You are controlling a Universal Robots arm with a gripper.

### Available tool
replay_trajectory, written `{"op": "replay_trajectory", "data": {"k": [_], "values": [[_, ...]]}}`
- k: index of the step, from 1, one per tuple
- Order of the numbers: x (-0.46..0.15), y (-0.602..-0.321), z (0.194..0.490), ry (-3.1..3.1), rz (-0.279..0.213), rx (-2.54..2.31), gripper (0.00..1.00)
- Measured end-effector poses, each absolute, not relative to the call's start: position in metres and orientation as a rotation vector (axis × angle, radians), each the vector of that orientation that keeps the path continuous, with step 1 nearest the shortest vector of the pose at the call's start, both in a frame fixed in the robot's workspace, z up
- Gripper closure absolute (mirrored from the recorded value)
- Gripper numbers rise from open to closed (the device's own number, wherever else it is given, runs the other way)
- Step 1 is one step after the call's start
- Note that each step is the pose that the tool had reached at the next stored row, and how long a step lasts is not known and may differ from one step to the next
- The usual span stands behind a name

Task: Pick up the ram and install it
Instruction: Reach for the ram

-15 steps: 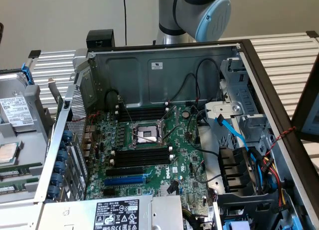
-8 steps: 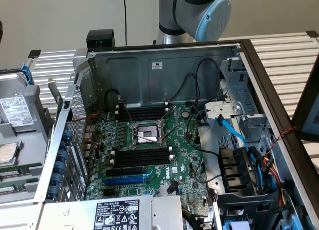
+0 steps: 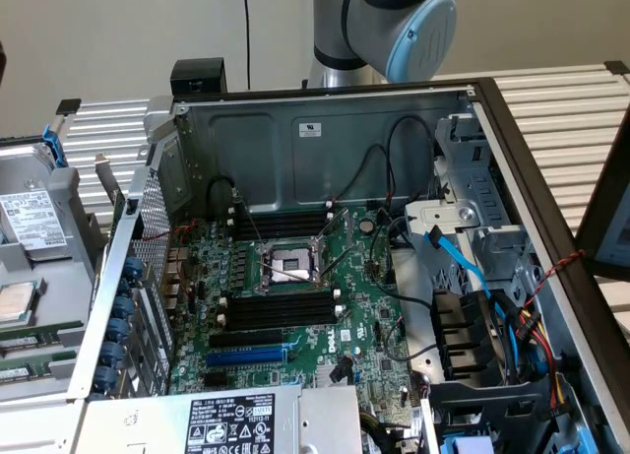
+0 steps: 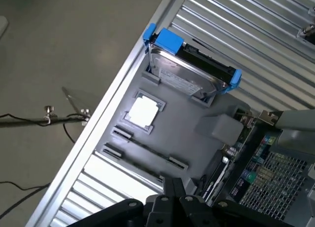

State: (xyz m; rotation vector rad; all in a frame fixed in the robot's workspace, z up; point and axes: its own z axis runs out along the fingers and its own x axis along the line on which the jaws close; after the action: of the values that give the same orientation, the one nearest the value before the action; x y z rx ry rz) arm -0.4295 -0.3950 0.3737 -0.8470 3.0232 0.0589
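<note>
Ram (image 3: 41, 345): thin, flat grn stick.

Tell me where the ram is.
The ram lies in the grey tray at the exterior view's left, outside the computer case, beside the processor chip.

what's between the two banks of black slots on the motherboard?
In the exterior view, the CPU socket with its metal frame lies between the upper bank and the lower bank of black slots.
</note>
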Motion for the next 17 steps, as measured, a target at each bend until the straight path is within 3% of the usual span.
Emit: {"op": "replay_trajectory", "data": {"k": [17], "values": [[-0.4296, -0.395, 0.3684, 2.865, 0.045, -1.302, 0.9]]}}
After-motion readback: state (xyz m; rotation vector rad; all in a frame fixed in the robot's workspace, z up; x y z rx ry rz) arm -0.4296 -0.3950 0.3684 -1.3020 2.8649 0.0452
